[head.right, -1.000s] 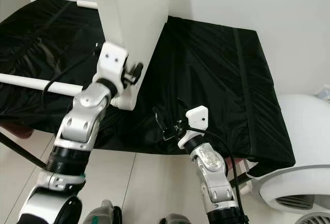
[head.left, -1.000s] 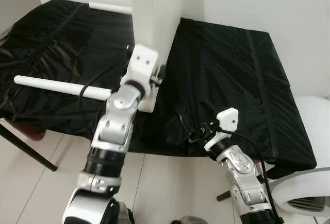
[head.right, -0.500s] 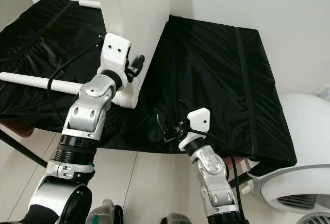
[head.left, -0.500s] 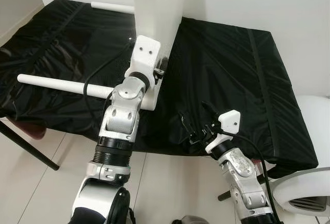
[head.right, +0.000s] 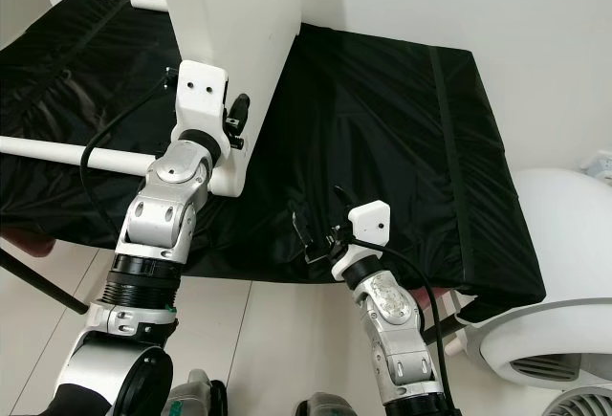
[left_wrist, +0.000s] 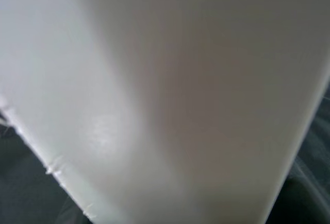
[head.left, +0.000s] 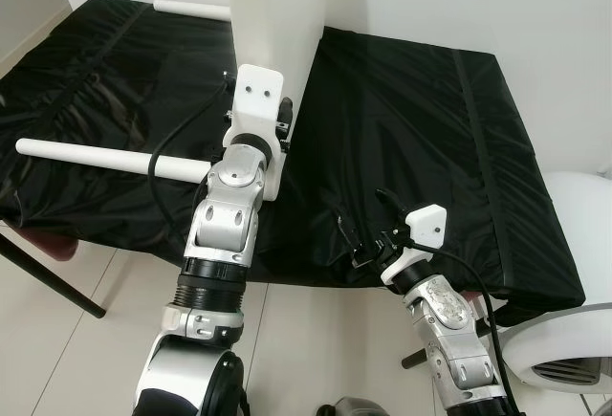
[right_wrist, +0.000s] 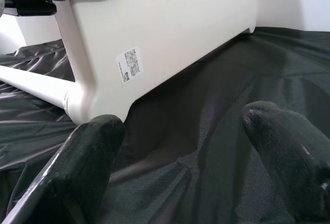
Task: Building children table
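A white tabletop panel (head.left: 277, 14) stands on edge on the black cloth. One white leg (head.left: 96, 156) sticks out to the left from its lower corner. A second white leg (head.left: 191, 7) lies at the back. My left gripper (head.left: 283, 118) is at the panel's near edge, shut on it, and the panel (left_wrist: 180, 90) sits close up in the left wrist view. My right gripper (head.left: 368, 242) hovers open and empty over the cloth near the front edge. Its two fingertips (right_wrist: 87, 157) point at the panel's lower corner (right_wrist: 82, 105).
The black cloth (head.left: 430, 129) covers a wide surface up to the white wall. A white rounded appliance (head.left: 574, 339) stands on the floor at the right. A dark metal leg (head.left: 48, 277) slants under the left front edge. A small sticker (right_wrist: 130, 63) is on the panel.
The camera shifted a little. My left forearm has swung more upright beside the panel, its gripper still on the edge. The right gripper has barely moved.
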